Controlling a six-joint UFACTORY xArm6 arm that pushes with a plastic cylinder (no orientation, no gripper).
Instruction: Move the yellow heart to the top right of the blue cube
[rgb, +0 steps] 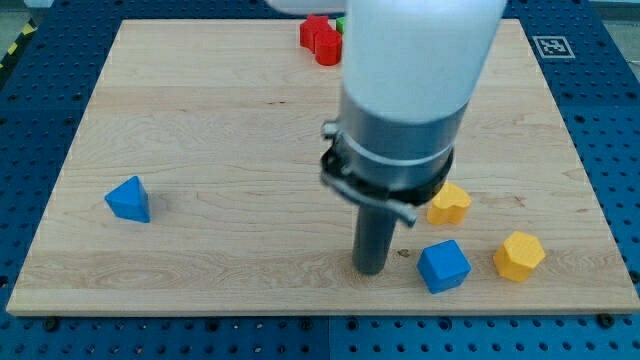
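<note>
The yellow heart (449, 203) lies on the wooden board (200, 130) at the lower right, partly behind my arm. The blue cube (444, 265) sits just below it, toward the view's bottom. My tip (371, 270) rests on the board just left of the blue cube and below-left of the yellow heart, with a small gap to the cube. The arm's large white and grey body (410, 90) covers the board's upper middle.
A yellow hexagonal block (519, 256) lies right of the blue cube. A blue triangular block (129, 200) sits at the left. Red blocks (320, 38) and a sliver of green (340, 22) lie at the top edge, partly behind the arm.
</note>
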